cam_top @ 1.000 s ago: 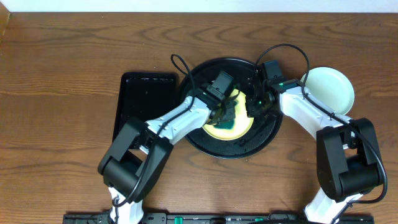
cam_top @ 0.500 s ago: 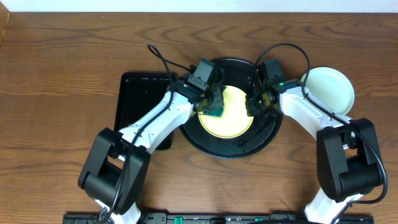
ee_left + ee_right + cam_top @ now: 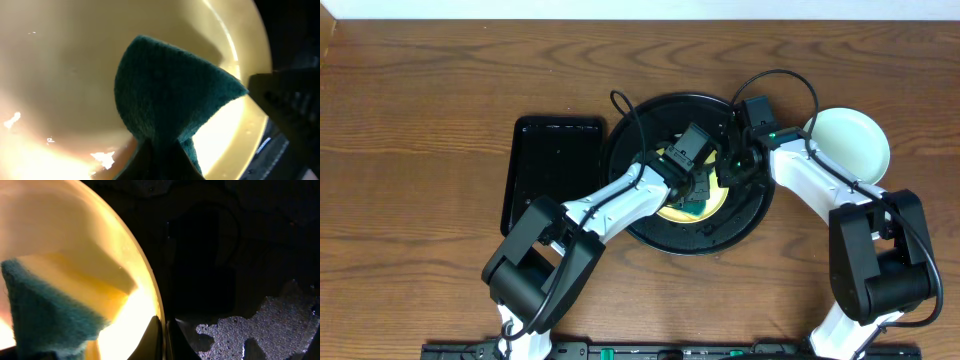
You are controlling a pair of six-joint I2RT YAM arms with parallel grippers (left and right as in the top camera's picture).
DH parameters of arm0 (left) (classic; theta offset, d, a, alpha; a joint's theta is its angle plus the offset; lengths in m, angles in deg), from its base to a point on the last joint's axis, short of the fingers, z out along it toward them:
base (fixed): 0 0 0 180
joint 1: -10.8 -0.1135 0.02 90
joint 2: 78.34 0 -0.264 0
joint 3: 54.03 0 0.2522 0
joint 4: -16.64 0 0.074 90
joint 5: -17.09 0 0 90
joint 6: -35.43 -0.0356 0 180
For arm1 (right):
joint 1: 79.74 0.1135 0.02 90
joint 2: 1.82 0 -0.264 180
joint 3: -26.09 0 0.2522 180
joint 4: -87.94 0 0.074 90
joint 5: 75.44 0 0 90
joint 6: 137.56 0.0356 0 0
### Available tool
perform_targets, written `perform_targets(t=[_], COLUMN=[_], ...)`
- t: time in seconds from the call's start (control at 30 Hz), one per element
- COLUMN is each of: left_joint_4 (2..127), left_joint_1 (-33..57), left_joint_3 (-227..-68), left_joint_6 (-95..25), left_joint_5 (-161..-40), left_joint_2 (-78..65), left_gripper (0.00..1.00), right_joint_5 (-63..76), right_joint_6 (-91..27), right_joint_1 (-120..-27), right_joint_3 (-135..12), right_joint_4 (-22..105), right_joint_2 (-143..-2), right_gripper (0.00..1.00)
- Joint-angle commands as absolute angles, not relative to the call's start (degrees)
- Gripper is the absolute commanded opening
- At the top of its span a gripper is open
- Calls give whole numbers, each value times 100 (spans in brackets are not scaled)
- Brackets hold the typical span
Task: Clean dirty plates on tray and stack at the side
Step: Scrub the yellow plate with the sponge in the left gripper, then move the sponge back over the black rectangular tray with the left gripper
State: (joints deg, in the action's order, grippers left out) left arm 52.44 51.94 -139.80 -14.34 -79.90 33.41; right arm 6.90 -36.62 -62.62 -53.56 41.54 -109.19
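meanwhile, a rectangular tray (image 3: 555,170) lies left of the round tray (image 3: 740,225) and a mint plate (image 3: 848,143) on the table (image 3: 420,100) to its right, while the left arm (image 3: 620,195) covers much of the yellow plate (image 3: 75,60) in the round tray, left gripper (image 3: 162,150) pinching a green sponge (image 3: 170,100) onto it, right gripper (image 3: 164,335) clamped on its right rim.

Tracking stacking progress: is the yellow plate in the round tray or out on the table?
In the tray: the yellow plate lies within the rim of the round black tray, under the sponge.
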Motion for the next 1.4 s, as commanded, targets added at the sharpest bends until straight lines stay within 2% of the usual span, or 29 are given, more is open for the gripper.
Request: perform_targets(t=[0.0,0.17,0.3,0.47,0.63,0.73,1.0,1.1,1.2,1.37], left_joint_4=[5474,5432,5557,5841,6225,6691,7434,7537,7467,7277], left_joint_1=[4969,4458,4160,4058,3946,3636,2355,1955,1704,1531], left_joint_3=[-13993,-14004,-14199,-14428,-14428,-14426,-14363,-14291,-14098,-13773], left_joint_6=[-1742,-2262,-2809,-2903,-2903,-2907,-3401,-3401,-3526,-3983], left_joint_5=[-7378,-7218,-7616,-8466,-8429,-8140,-7948,-7950,-7948,-7948], left_joint_2=[3561,3505,3323,2683,1861,1522,1503,1605,1649,1752], left_gripper=[7,7,7,7,7,8,7,7,7,7], right_joint_5=[766,764,766,766,764,766,762,751,742,745], right_joint_6=[-3671,-3671,-3671,-3671,-3671,-3671,-3671,-3671,-3671,-3673], right_joint_1=[-6277,-6277,-6279,-6282,-6282,-6282,-6277,-6277,-6277,-6279], right_joint_3=[-5408,-5408,-5408,-5408,-5395,-5342,-5211,-5194,-5194,-5224], right_joint_4=[4156,4156,4156,4154,4112,4119,4243,4265,4313,4490], right_joint_2=[-10893,-10893,-10893,-10893,-10895,-10899,-10978,-11127,-11210,-11194], right_gripper=[1,1,1,1,1,9,16,14,2,1])
